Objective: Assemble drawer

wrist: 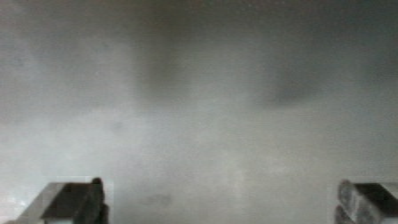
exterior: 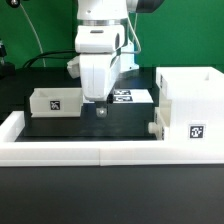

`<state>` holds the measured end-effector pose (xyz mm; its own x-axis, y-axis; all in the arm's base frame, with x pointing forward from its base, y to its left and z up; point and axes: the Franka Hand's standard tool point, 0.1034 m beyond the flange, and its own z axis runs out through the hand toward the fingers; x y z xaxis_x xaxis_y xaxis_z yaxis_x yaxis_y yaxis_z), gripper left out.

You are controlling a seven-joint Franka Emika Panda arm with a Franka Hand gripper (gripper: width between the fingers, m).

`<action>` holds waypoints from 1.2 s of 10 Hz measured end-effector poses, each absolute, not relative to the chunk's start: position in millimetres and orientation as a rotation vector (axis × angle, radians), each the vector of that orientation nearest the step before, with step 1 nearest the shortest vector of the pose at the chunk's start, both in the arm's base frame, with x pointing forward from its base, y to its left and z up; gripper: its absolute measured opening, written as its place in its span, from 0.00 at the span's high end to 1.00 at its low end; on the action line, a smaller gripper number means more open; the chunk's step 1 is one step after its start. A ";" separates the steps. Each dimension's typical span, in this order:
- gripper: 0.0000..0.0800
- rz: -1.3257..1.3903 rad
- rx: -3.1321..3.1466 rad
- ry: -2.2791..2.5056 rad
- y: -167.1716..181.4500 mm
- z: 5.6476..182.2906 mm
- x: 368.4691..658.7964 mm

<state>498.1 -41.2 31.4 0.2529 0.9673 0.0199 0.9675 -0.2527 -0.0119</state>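
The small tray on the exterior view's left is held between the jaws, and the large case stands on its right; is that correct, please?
Not quite: the small tray is not held. The wrist view shows the gripper with jaws wide apart and nothing between them. The large case does stand on the exterior view's right.

Exterior camera: frontal, slightly raised, mid-range. Wrist camera: close, looking past the hand (wrist: 221, 203); both share the worktop (wrist: 196, 100) beneath.

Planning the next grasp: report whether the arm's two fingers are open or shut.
Open. In the wrist view the two grey fingers stand far apart, with nothing held between them.
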 end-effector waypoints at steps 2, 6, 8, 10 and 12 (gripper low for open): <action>0.19 -0.003 -2.634 -1.651 -53.3 31.0 496.2; 0.19 -0.021 -2.937 -1.076 -69.8 46.3 474.1; 0.19 -0.043 -3.007 -0.922 -83.4 62.9 473.6; 0.19 -0.041 -3.050 -0.709 -79.7 60.4 472.9; 0.19 -0.044 -3.078 -0.524 -78.3 60.2 473.1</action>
<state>473.1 -78.3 60.2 0.9433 0.3306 0.0310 0.3312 -0.9435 -0.0142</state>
